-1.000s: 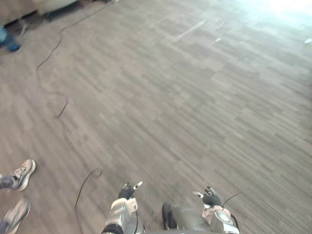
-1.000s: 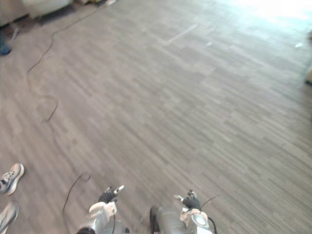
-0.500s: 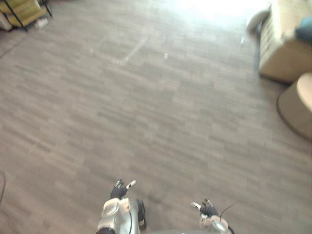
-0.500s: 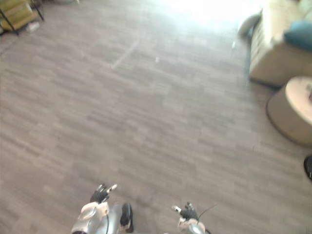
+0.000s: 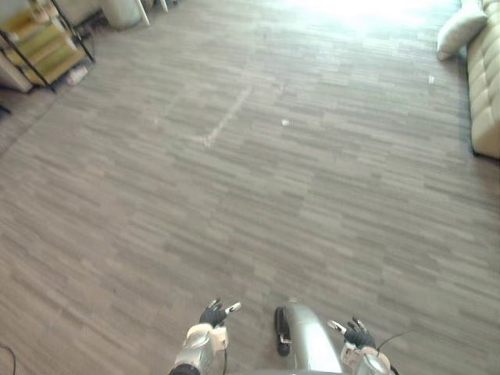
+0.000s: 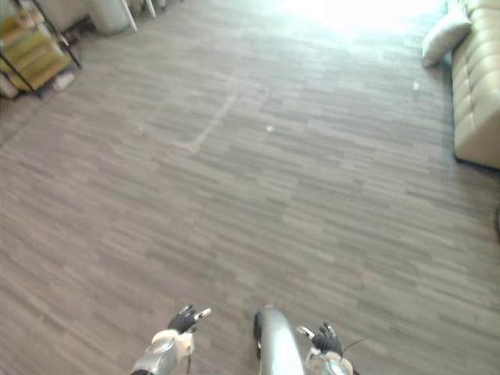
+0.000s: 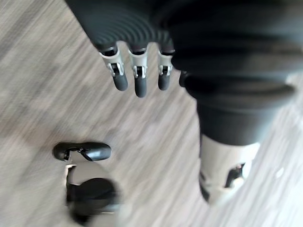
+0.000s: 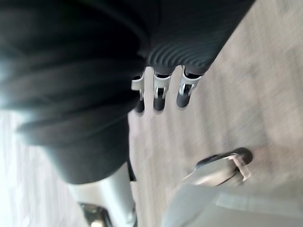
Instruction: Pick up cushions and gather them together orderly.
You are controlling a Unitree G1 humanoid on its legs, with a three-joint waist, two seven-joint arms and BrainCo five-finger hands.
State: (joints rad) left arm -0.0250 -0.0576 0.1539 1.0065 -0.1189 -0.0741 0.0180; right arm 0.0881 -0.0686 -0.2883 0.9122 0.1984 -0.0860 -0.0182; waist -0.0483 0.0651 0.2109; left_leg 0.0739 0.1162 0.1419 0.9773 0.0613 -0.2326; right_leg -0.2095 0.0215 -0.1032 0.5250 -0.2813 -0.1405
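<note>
A pale grey cushion [image 5: 461, 27] lies on the wood floor at the far right, leaning against the end of a beige sofa [image 5: 486, 86]. My left hand [image 5: 212, 312] hangs low at the bottom of the eye views, far from the cushion. In its wrist view its fingers [image 7: 136, 78] are straight and hold nothing. My right hand [image 5: 358, 333] hangs at the bottom right, and its fingers [image 8: 161, 94] are relaxed and empty as well.
A metal shelf rack [image 5: 43, 47] with yellowish shelves stands at the far left, and a pale round base [image 5: 121, 12] sits beside it. A faint pale line [image 5: 226, 117] and a small scrap [image 5: 285, 122] mark the wide floor between me and the sofa.
The whole picture has shifted, so the camera has turned: the sofa sits farther right, the round table is out of frame, and the shelf rack is closer. Both hands stay low and empty.
</note>
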